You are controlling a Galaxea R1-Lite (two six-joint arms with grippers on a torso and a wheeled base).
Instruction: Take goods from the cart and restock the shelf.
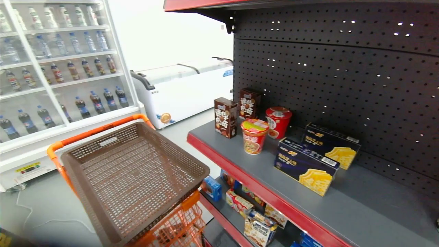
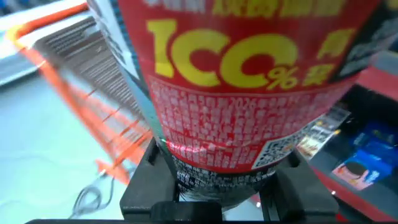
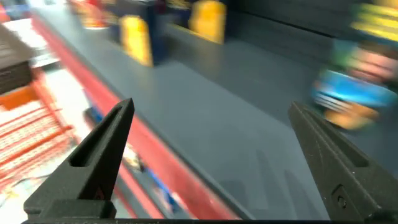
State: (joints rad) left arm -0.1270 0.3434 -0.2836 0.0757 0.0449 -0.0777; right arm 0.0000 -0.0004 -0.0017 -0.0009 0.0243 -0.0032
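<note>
Red cup (image 2: 242,81) — we are pinching it in the left end effector (image 2: 221,183), right end effector (image 3: 211,155) spread over the shelf (image 3: 205,106); next, probably shelving it.

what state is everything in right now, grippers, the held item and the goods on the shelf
left gripper, shut on the red container
red container, clamped in the left gripper
right gripper, open, over the grey shelf
front cup, upright, lid sealed
red cup, upright, lid on
two brown boxes, upright, closed
two dark blue boxes, closed, resting on a long side
brown basket, upright on the orange cart
</note>
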